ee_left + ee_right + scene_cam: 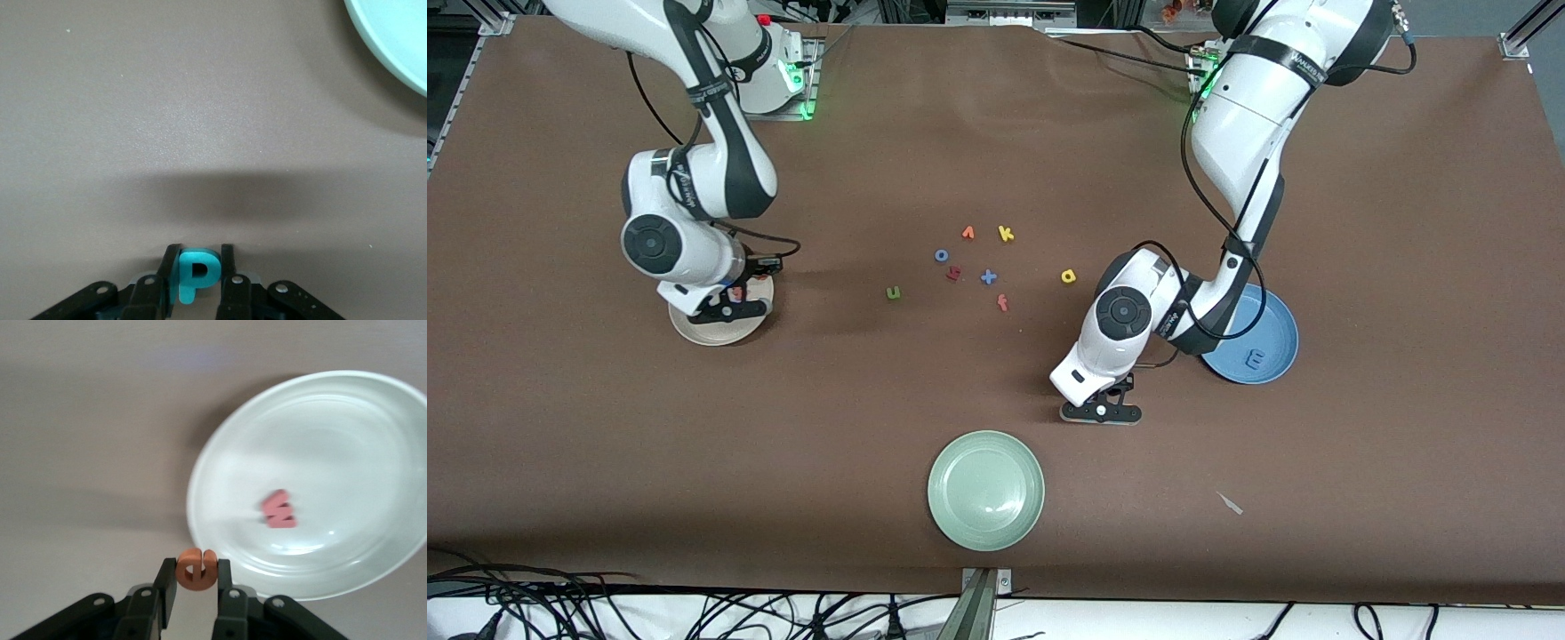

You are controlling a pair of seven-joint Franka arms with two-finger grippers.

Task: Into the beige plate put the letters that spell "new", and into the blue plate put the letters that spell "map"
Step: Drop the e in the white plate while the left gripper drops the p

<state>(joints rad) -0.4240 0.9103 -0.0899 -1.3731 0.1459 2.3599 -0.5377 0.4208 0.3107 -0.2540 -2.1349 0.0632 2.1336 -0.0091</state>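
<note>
Left fingers (pixel 198 257) clamped on teal p (pixel 197 272), right fingers (pixel 195 568) pinching orange e (pixel 195 570) beside beige plate (pixel 220 473)

Pale green plate (pixel 985 489) (nearest the front camera), scattered spare letters (pixel 987 258).

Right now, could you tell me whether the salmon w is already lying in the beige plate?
Yes, the salmon w lies flat inside the beige plate.

My brown table (pixel 996 133) carries a beige plate (pixel 694 335), a blue plate (pixel 1272 331) and a pale green plate (pixel 985 490). Directly on it lie the green n (pixel 893 292), yellow a (pixel 1068 276), yellow k (pixel 1006 234) and blue o (pixel 941 255).
</note>
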